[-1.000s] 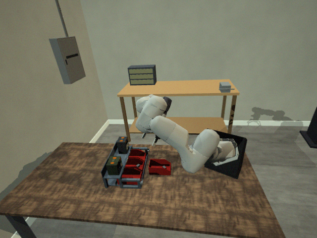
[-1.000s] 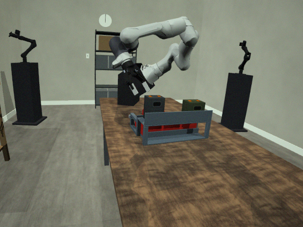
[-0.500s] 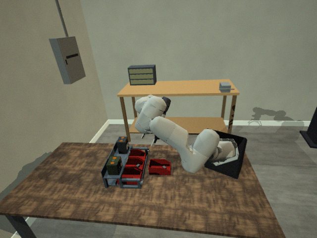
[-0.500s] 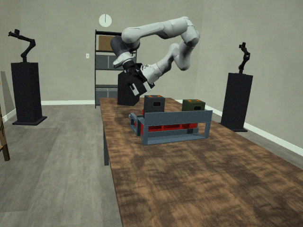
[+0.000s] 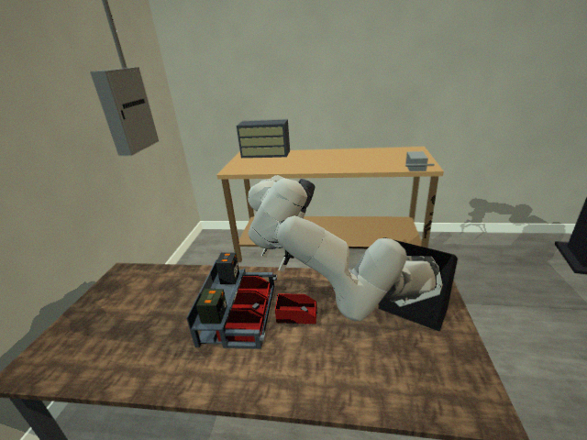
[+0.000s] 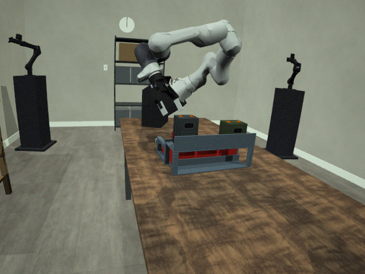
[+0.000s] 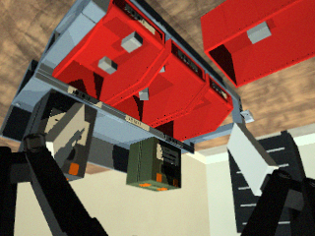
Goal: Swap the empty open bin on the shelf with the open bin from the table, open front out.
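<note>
Wood-grain counter (image 5: pixel 142 359) carries everything, and by how things lie the swap has not begun. None of the steps is done: the empty bin must come out and stand on the counter, the loaded bin must go into its place, and then the release.

The white arm (image 5: pixel 313 246) reaches from its base over the far end of the grey shelf (image 6: pixel 212 141), high above it and touching nothing. All three red bins sit in their slots: the far bin (image 7: pixel 98 29) holds two grey blocks, the middle bin (image 7: pixel 172 98) at least one small piece, and the near bin (image 7: pixel 207 110) shows no part in the wrist view, so I judge it the empty one, though its floor is partly hidden. The bin on the counter (image 5: pixel 293 316) stands just beside the shelf's open side, apart from it, with a grey part (image 7: pixel 259 32) inside.

A dark grey box (image 5: pixel 227 267) and a green box (image 5: pixel 211 305) stand on the shelf's top board over the bins' rear ends. That leaves only the front stretch of each bin open from above. Lifting one out probably means raising its front over the lip and drawing it toward the loaded bin, which crowds that side; wider room lies toward the counter's near edge.

The fingers are spread wide and hold nothing.
</note>
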`<state>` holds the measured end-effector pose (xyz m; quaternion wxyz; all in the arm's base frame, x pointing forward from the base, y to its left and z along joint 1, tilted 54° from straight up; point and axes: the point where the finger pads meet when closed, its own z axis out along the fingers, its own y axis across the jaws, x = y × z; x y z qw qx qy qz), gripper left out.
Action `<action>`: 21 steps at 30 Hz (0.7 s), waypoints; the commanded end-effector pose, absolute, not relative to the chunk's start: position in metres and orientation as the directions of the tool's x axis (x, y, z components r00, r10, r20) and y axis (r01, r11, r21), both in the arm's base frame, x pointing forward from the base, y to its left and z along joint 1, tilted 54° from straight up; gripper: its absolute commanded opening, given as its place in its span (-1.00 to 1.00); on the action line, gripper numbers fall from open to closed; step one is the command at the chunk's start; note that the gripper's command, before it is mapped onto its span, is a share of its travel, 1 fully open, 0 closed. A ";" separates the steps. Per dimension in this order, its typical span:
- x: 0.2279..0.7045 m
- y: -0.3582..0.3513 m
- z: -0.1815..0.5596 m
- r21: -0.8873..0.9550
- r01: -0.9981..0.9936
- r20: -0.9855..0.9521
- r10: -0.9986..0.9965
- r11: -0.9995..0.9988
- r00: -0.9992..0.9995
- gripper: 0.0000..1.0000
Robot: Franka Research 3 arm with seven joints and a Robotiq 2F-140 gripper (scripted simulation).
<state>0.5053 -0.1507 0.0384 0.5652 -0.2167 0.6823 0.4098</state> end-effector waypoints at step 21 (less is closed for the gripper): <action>0.508 -0.151 0.040 0.360 -0.736 -0.932 0.180 0.574 -0.316 1.00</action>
